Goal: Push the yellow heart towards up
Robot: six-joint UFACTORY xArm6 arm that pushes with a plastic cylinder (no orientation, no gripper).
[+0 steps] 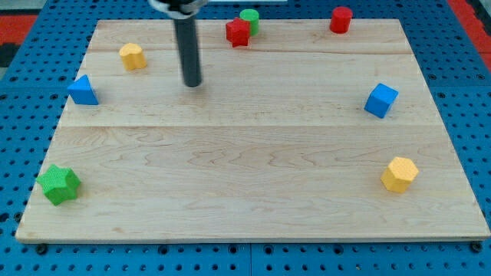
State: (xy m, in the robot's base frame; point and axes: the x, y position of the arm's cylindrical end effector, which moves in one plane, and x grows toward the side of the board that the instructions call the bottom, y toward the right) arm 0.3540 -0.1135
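Note:
The yellow heart [132,56] lies near the view's top left of the wooden board [253,199]; its shape is only roughly readable. My tip [192,83] rests on the board to the right of the heart and slightly lower, a clear gap away and not touching it. The dark rod rises from the tip straight to the view's top edge.
A blue triangle [83,90] lies below-left of the heart. A red block [238,32] touches a green cylinder [249,19] at the top. A red cylinder [341,19], blue cube [380,100], second yellow block [400,174] and green star [59,184] lie around the edges.

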